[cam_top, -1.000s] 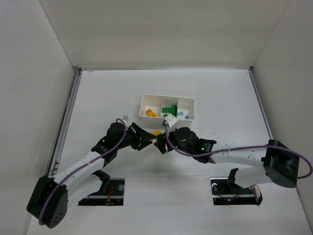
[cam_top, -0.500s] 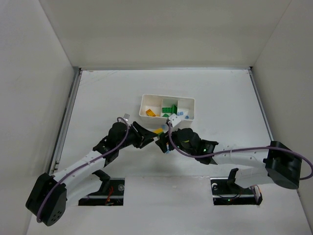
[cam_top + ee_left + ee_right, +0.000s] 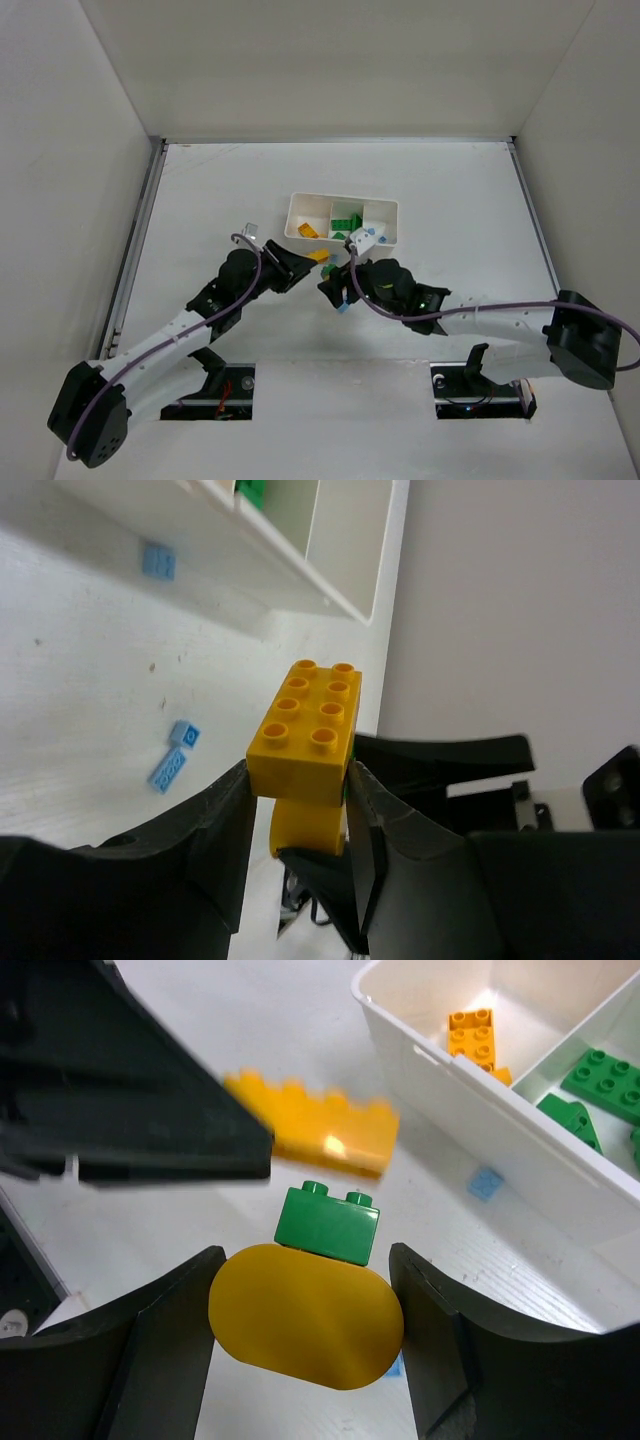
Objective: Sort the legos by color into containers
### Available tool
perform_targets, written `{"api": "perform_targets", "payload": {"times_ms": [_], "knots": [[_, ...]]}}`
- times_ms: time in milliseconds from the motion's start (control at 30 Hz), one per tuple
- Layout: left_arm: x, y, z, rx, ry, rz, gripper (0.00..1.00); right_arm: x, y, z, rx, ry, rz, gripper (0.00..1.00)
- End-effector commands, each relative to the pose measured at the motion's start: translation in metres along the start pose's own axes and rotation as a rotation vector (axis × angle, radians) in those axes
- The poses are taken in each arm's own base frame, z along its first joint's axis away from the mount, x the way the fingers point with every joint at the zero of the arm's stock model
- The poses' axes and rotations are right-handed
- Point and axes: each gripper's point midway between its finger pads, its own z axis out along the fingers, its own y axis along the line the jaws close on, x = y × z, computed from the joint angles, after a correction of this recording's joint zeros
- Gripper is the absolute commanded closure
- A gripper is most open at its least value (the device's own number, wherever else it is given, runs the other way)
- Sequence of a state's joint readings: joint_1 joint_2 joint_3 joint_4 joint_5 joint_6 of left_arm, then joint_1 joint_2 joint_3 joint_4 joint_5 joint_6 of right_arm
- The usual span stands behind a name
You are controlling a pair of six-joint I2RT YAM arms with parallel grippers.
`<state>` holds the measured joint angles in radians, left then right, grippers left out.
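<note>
Left tool (image 3: 298, 772) is clenched on a yellow-orange brick (image 3: 305, 730), held near the white tray (image 3: 520, 1155). Right tool (image 3: 307, 1257) grasps a rounded yellow piece (image 3: 305, 1315); a green brick (image 3: 328, 1222) apparently sits attached on it. Any stud lettering is too small to read.

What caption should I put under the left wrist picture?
Left gripper pinching a yellow brick near the white tray.
</note>
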<state>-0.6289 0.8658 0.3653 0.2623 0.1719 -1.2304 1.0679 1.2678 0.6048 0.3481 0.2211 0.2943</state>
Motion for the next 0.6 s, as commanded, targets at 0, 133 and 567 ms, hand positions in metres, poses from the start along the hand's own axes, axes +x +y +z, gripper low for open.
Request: {"api": "perform_targets", "payload": {"times_ms": [0, 133, 567], "knots": [[-0.042, -0.041, -0.003, 0.092, -0.188, 0.029, 0.85, 0.004, -0.002, -0.005, -0.004, 0.009, 0.003, 0.40], [-0.050, -0.051, -0.002, 0.129, -0.226, 0.025, 0.86, 0.005, -0.002, -0.006, -0.003, 0.007, 0.012, 0.40], [-0.081, -0.061, 0.032, 0.081, -0.287, 0.157, 0.85, -0.016, -0.011, -0.023, 0.014, -0.070, 0.074, 0.39]]}}
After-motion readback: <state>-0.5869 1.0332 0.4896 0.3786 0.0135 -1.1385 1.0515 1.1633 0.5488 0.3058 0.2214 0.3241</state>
